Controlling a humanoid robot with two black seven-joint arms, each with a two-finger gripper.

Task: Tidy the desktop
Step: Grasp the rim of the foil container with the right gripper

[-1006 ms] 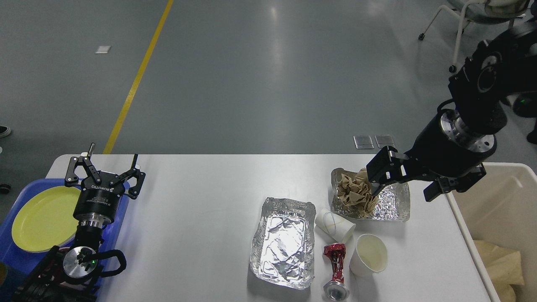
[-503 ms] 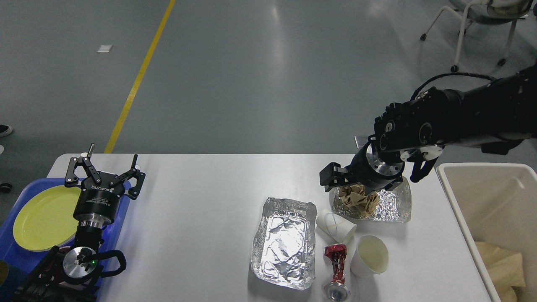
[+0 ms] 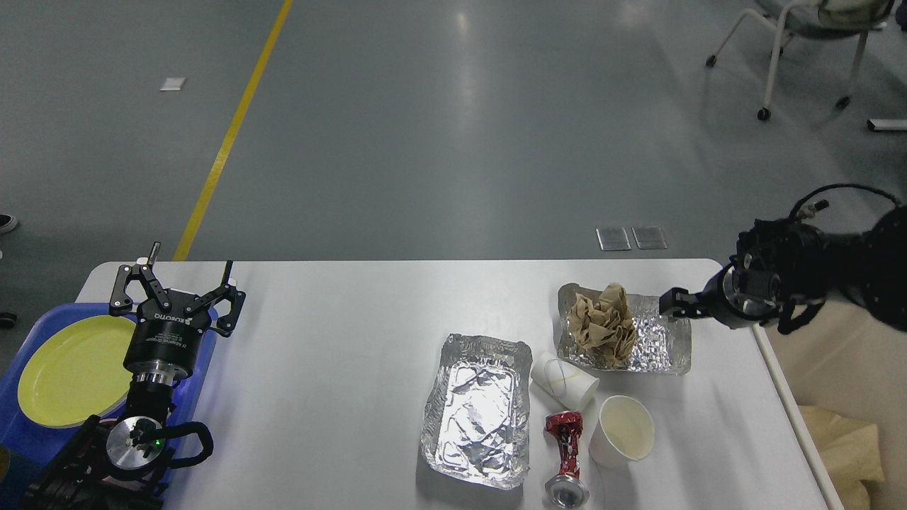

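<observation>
The white desktop point(image 3: 340, 354) holds a foil tray point(image 3: 655, 347) with a crumpled brown paper wad point(image 3: 602, 326) in it. In front lie an empty foil tray point(image 3: 478, 411), a paper cup on its side point(image 3: 565, 381), an upright paper cup point(image 3: 623, 430) and a crushed red can point(image 3: 565, 453). My right gripper point(image 3: 673, 303) is low at that tray's far right corner, seen small and dark, so its fingers cannot be told apart. My left gripper point(image 3: 177, 273) is open and empty, pointing level and forward at the desktop's left edge.
A blue tray point(image 3: 21, 443) with a yellow plate point(image 3: 74, 368) sits at the left, beside my left arm. A big cream bin point(image 3: 843, 368) with crumpled paper point(image 3: 847, 446) inside stands off the right edge. A chair point(image 3: 801, 42) is far back right.
My right arm has swung from over the brown paper wad back to the right and lower, to the foil tray's right corner. The wad stays in the tray. The left arm has not moved.
</observation>
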